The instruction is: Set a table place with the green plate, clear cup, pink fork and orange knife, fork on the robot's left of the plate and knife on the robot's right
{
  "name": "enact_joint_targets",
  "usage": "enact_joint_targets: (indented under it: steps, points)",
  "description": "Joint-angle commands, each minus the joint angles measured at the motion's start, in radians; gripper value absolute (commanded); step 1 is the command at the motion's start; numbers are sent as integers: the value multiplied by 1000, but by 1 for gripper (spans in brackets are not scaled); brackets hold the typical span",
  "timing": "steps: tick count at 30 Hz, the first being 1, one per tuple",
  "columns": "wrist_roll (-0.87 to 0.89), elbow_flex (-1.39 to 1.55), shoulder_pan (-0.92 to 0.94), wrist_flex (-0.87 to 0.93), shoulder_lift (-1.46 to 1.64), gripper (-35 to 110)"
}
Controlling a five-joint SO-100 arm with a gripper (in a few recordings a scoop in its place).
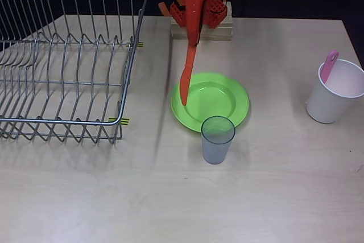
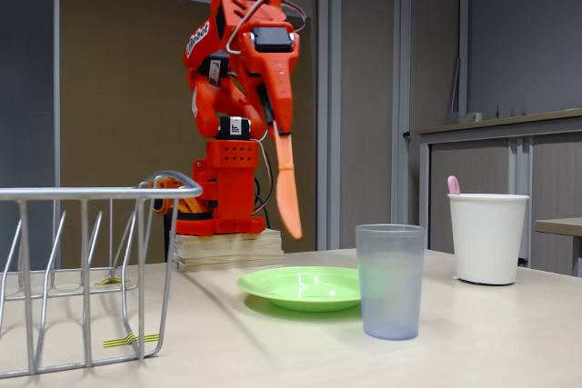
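Pinching the orange knife (image 2: 287,190), claw (image 2: 281,134) above green plate (image 2: 305,287) rim.

Overhead view: rack (image 1: 65,64) left; plate (image 1: 210,102) centre; clear cup (image 1: 217,139) just before it; fork (image 1: 329,66), apparently, in cup (image 1: 334,92) right.

orange knife (image 2: 287,190) hanging above green plate (image 1: 227,103)

pink fork (image 1: 329,65) mostly hidden in white cup (image 1: 334,92), rack (image 1: 62,61) cut off left
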Motion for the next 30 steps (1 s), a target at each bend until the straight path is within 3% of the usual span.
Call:
enact_joint_targets:
  steps: [1, 30]
  points:
    - [-35, 48, 46, -64, 43, 0]
    - [-236, 367, 229, -595, -144, 0]
